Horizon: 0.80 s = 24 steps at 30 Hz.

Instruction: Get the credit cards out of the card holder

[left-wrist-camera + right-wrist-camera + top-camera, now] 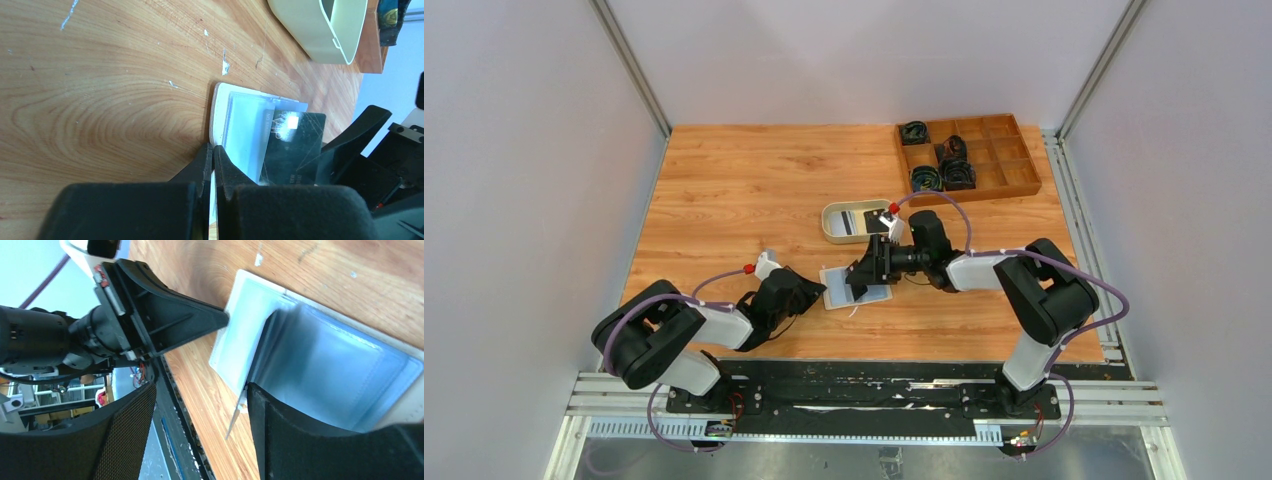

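Some cards seem to be out already. In the oval tray (831,224), just behind the card holder (836,289), the top view shows a light card with a dark stripe (848,222). Something dark lies next to it, which I take for a second card, but the right arm covers part of it. So I judge the task as begun and not finished.

The card holder lies open on the table (744,200) between the two arms, with its pale blue inside facing up. At least one black card (293,145) is in it. In the left wrist view it sticks out of a pocket by a good part, toward the right arm. Whether the other pockets hold more cards I cannot tell, because they are glossy and blurred.

The left gripper (212,159) is closed with what seems to be the thin edge of the card holder between its fingers. Its tips rest at the edge of the card holder on its own side, and I think it holds it in place. The right gripper (200,390) has its jaws well apart. The edge of the card stands in the gap, close to one finger, and is not pinched yet.

What is left, in my judgement, is to close on this card, pull it free, put it in the tray, and then check the other pockets.
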{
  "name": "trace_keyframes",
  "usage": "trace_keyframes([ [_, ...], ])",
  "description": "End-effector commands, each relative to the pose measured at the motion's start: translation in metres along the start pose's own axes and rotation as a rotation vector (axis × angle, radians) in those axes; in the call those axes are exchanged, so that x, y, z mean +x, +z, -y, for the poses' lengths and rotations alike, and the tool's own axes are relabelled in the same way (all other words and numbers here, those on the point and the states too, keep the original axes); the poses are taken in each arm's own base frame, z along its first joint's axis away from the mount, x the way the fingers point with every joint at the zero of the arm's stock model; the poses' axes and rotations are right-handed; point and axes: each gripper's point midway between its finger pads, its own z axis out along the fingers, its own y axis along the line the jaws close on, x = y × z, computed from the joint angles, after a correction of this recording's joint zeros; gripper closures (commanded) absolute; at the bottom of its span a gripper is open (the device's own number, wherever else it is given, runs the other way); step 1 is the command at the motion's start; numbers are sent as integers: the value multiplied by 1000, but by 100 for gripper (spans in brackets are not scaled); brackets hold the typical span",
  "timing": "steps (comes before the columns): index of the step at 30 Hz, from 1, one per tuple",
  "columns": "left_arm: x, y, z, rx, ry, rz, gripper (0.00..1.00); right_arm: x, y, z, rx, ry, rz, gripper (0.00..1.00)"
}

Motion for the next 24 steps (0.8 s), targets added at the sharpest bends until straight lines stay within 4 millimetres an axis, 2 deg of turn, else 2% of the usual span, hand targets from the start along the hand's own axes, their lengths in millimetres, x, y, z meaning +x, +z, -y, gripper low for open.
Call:
trace_keyframes([
  [1, 3, 0, -16, -61, 48, -14, 100, 7, -4, 24, 98, 6, -25, 31],
  [5, 3, 0, -17, -63, 49, -14, 100, 11, -8, 33, 155, -13, -44, 45],
  [14, 4, 0, -17, -65, 51, -16, 100, 14, -17, 40, 219, -41, -59, 63],
  [18, 4, 0, -17, -64, 50, -16, 100, 16, -19, 43, 232, -39, -65, 83],
  [19, 3, 0, -17, -62, 50, -15, 100, 16, -19, 43, 238, -40, -67, 93],
  [20, 3, 0, -17, -62, 50, -15, 100, 16, -20, 43, 240, -42, -68, 99],
  [24, 3, -1, -17, -62, 50, -12, 100, 16, -26, 44, 270, -52, -77, 100],
])
